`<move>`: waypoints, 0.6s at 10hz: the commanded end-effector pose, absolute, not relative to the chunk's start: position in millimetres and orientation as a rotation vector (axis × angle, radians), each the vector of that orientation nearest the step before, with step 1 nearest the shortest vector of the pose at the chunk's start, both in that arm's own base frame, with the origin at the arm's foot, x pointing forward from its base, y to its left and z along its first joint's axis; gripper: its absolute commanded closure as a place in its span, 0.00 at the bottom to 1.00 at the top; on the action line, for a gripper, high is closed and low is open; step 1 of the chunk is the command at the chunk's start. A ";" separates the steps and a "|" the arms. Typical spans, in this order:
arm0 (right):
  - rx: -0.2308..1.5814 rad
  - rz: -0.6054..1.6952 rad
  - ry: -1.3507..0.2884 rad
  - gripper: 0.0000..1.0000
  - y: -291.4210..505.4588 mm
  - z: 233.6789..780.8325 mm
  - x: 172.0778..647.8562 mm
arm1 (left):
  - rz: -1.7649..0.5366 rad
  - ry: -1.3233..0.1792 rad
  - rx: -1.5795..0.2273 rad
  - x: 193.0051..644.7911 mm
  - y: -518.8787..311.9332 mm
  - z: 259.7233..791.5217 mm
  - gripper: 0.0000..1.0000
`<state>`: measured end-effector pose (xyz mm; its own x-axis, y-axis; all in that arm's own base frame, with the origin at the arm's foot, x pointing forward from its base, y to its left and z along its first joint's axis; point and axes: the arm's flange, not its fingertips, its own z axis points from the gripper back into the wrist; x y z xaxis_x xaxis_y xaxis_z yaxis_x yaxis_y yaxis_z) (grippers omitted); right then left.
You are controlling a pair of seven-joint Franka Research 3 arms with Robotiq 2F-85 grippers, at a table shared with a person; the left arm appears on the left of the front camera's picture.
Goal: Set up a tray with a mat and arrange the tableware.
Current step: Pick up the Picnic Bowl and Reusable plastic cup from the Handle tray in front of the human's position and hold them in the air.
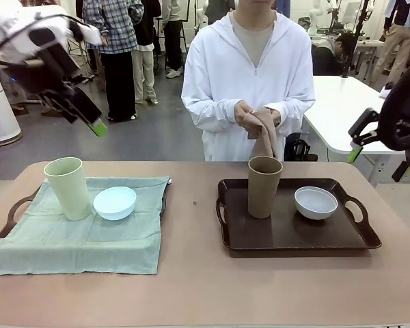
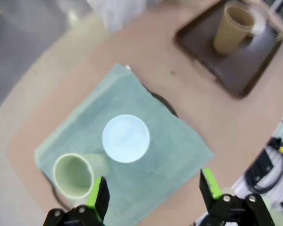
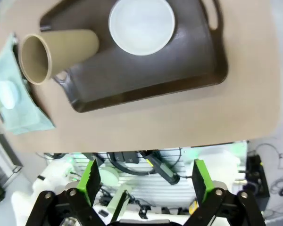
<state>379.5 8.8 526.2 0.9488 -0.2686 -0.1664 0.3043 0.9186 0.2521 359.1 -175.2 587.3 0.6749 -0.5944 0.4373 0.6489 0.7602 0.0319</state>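
A green mat [image 1: 75, 239] covers the left tray [image 1: 14, 208]. On it stand a pale green cup [image 1: 67, 188] and a light blue bowl [image 1: 115, 202]. The bare dark brown tray [image 1: 297, 236] on the right holds a brown cup [image 1: 264, 186] and a whitish bowl [image 1: 316, 202]. My left gripper [image 1: 89, 119] hangs open high above the table's near left part; its wrist view looks down on the mat [image 2: 170, 141], cup [image 2: 74, 175] and bowl [image 2: 126, 138]. My right gripper [image 1: 377, 160] is open, raised on the near side of the brown tray [image 3: 146, 80].
The person at the far side holds a brownish cloth [image 1: 263, 133] in both hands above the brown cup. Bare tabletop [image 1: 191, 225] lies between the two trays and along the near edge. A white table [image 1: 342, 102] stands behind at the right.
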 end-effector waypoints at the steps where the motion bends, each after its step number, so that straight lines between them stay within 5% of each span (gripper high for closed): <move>1: 0.256 -0.314 0.169 0.00 8.0 514.5 390.3 | -0.778 -0.341 -0.149 376.0 -184.6 574.3 0.00; 6: 0.279 -0.301 0.164 0.00 5.2 512.3 386.9 | -0.746 -0.402 -0.133 362.2 -190.3 573.5 0.00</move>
<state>386.3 7.5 513.6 0.9446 -0.2627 -0.1969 0.3071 0.9190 0.2472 364.5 -189.6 574.3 0.6581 -0.6388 0.3986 0.6972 0.7169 -0.0022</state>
